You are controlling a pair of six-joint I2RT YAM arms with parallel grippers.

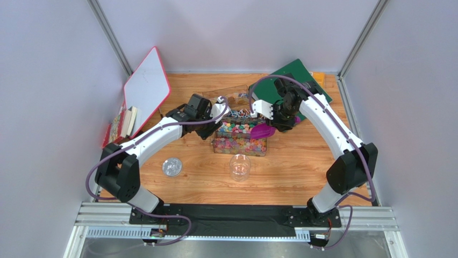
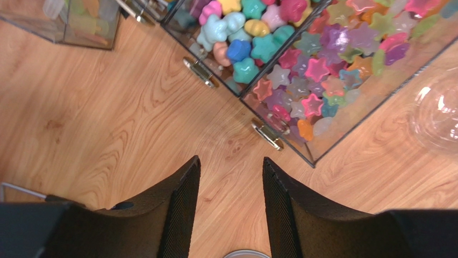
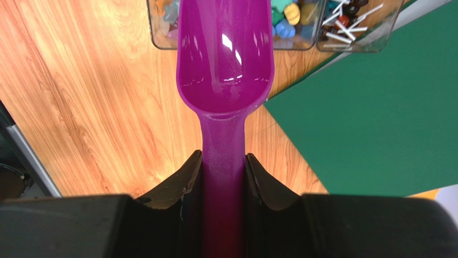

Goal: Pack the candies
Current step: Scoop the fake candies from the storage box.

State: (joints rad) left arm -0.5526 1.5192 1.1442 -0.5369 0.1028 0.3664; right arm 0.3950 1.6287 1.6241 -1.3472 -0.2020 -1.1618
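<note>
The candies (image 1: pixel 240 137) fill a clear compartment box (image 1: pixel 215 144) at mid table; star and bear shapes in mixed colours (image 2: pixel 301 80) show through its wall. My right gripper (image 3: pixel 223 161) is shut on the handle of the purple scoop (image 3: pixel 226 54). The scoop's bowl looks empty and hangs at the box's right end (image 1: pixel 262 130). My left gripper (image 2: pixel 231 164) is open over bare wood just beside the box's left side, holding nothing. A clear round jar (image 1: pixel 240 166) stands in front of the box, with its lid (image 1: pixel 172 166) lying to the left.
A red-rimmed whiteboard (image 1: pixel 146 88) leans at the back left above a stack of books (image 1: pixel 123 123). A green mat (image 1: pixel 293 75) lies at the back right. More clear compartments with small items (image 1: pixel 236 97) sit behind the candies. The jar's edge (image 2: pixel 438 113) shows in the left wrist view.
</note>
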